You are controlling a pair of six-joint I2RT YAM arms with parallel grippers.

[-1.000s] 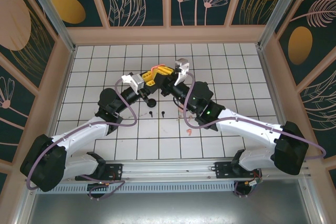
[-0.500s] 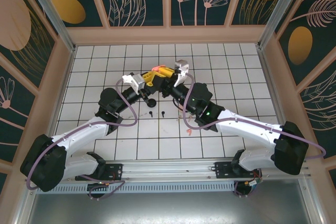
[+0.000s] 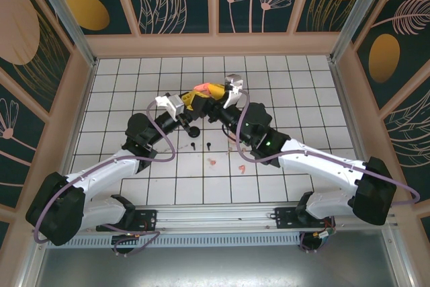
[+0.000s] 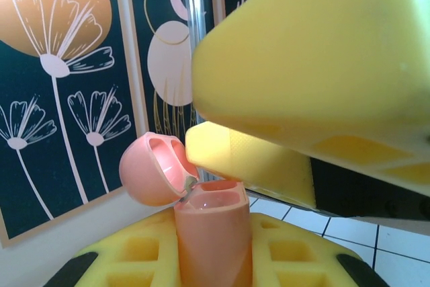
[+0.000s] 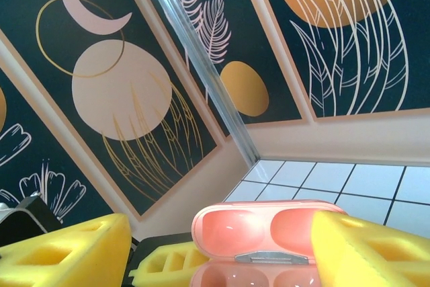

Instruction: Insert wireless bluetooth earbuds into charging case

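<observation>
The pink charging case (image 3: 201,87) is held up off the white tiled table (image 3: 302,92), where the 2 arms meet. The left gripper (image 3: 193,101) is clamped on it. In the left wrist view the case body (image 4: 209,233) stands upright between the yellow foam fingers (image 4: 127,263). Its rounded lid (image 4: 153,169) is swung open and tipped back to the left of the body.

The right gripper (image 3: 214,92) sits just beside the case on its right, with its jaws spread wide. In the right wrist view its 2 yellow fingers (image 5: 67,250) stand on either side of the open lid (image 5: 262,228). The right-hand finger overlaps the lid's edge, but I cannot tell whether it touches. No bud shows between them.

The earbuds lie on the table, all on the arm-base side of the case. The 2 black earbuds (image 3: 193,144) (image 3: 209,144) lie side by side, nearest to it. Further from the case lie 2 pale pink earbuds – 1 (image 3: 213,161) just past the black pair, the other (image 3: 242,168) off to its right, close to the right forearm.
</observation>
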